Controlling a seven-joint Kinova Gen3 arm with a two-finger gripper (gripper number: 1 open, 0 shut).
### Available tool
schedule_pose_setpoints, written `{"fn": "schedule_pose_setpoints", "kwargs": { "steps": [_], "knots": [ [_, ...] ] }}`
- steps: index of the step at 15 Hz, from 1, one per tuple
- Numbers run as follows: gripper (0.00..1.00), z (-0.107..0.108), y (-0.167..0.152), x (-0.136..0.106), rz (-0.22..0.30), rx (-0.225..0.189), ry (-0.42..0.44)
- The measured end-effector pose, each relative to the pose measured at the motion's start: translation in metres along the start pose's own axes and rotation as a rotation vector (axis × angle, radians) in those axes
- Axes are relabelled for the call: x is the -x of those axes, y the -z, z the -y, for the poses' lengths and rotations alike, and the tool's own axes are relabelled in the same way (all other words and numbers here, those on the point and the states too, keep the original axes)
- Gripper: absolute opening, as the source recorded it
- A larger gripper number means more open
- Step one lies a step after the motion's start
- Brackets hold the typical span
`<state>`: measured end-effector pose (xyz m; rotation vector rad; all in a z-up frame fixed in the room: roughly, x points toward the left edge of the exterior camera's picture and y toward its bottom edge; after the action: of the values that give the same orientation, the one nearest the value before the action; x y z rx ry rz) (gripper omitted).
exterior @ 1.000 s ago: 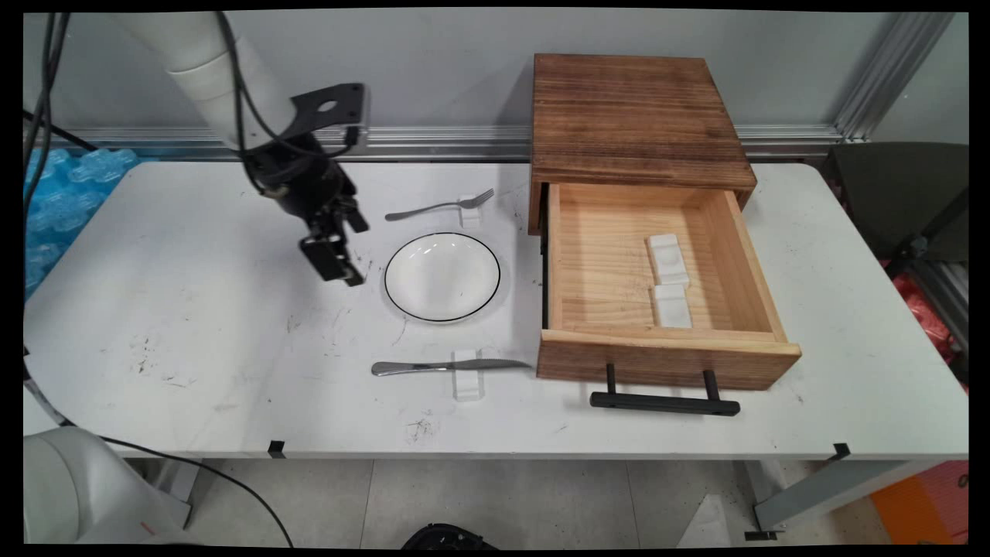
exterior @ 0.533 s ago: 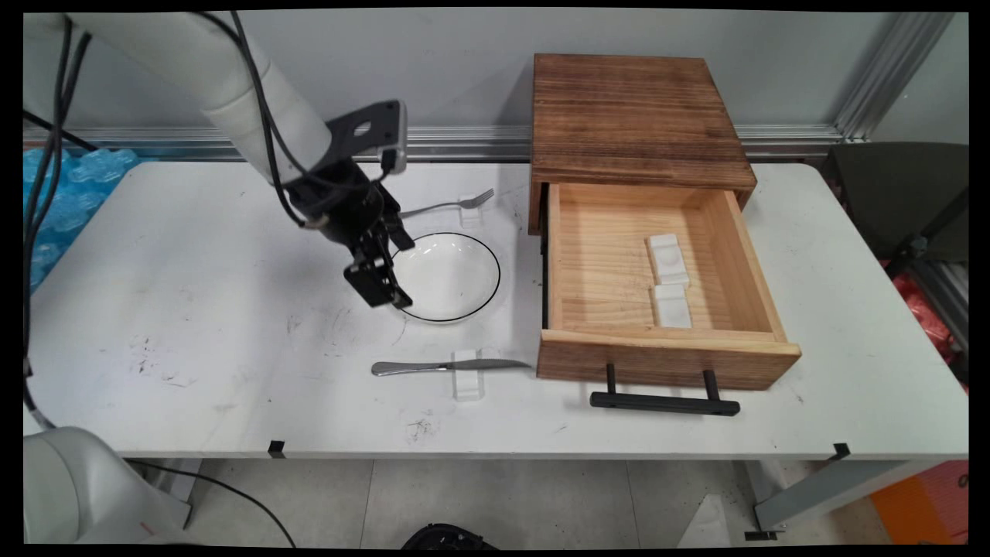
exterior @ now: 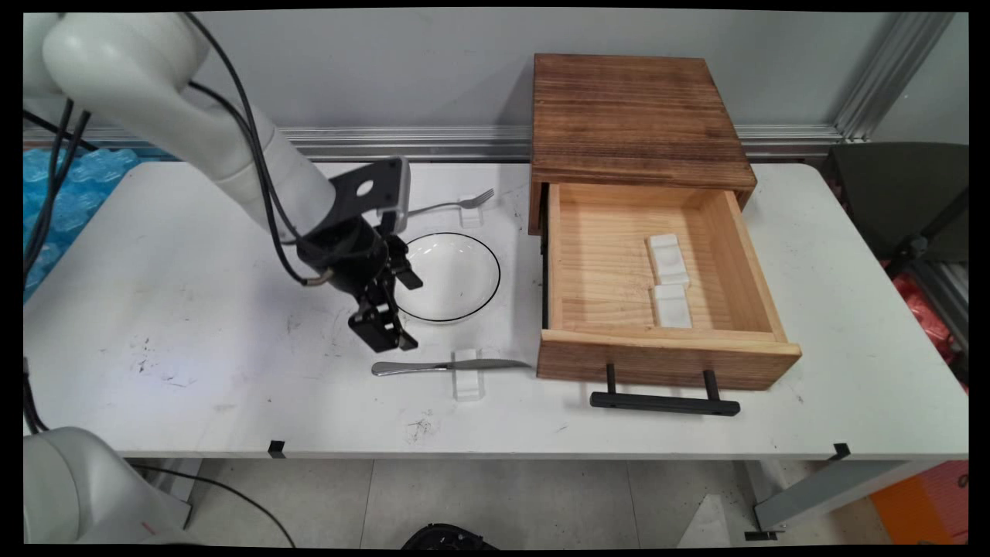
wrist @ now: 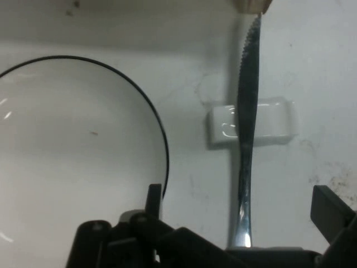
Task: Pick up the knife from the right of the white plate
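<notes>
End effector: we see the end effector (exterior: 384, 331) low in the left-centre of the main view, fingers spread apart and holding nothing; in the hand view one fingertip (wrist: 154, 196) shows at bottom centre and the other at the bottom right, with the knife handle between them.

Knife: the knife (exterior: 448, 365) lies flat just below and right of the end effector in the main view, its blade across a small white rest (exterior: 467, 375) (the serrated tip points toward the drawer).

Plate: the black-rimmed plate (exterior: 452, 305) sits just above the knife; the arm's wrist overlaps its left rim in the main view.

Fork: the fork (exterior: 452, 204) lies above the plate, on its own rest.

Drawer: the wooden drawer (exterior: 665, 352) stands open at right of centre, two white blocks (exterior: 670, 281) inside.

Bench: the white bench (exterior: 193, 309) carries it all.

Handling judgement: for a clean hold we would keep the handle centred in the gap, stay clear of the plate rim, and close on the handle and not the blade.
</notes>
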<state>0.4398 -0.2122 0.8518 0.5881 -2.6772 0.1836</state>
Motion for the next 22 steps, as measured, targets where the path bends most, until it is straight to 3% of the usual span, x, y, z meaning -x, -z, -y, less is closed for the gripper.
{"fn": "schedule_pose_setpoints", "kwargs": {
  "steps": [10, 22],
  "knots": [
    [1.00, -0.009, -0.042, 0.012, -0.018, 0.010, -0.006],
    [1.00, -0.013, -0.076, 0.008, -0.034, 0.014, 0.044]
  ]
}}
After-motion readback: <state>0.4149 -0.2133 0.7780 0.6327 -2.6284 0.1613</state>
